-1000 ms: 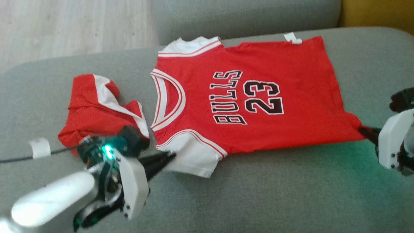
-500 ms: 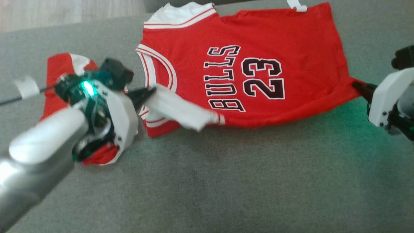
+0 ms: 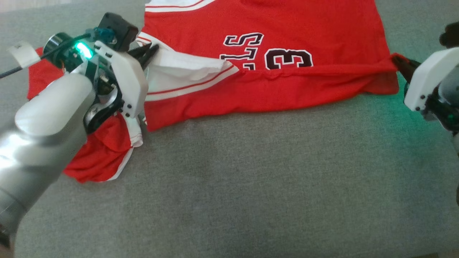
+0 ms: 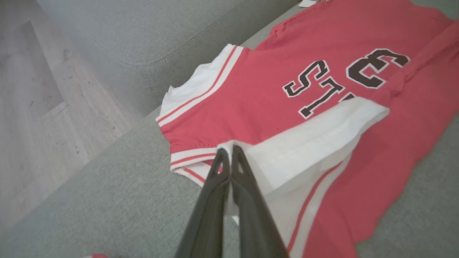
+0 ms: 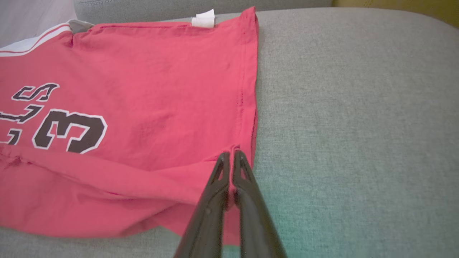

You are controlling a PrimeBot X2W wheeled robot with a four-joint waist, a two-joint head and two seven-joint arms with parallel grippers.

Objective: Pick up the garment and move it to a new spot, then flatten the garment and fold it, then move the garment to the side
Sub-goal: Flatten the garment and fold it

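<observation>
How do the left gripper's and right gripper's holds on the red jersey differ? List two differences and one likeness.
The left gripper pinches the jersey's white sleeve; the right gripper pinches its red hem corner. The left gripper works beside a crumpled red garment; the right gripper has bare sofa beside it. Both are shut on the same jersey.

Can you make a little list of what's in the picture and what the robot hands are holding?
garment: red Bulls jersey, near edge lifted over part of the lettering
left gripper: shut on its white sleeve
right gripper: shut on its hem corner
surface: grey sofa cushion
nearby: crumpled red and white clothing by the left arm
</observation>
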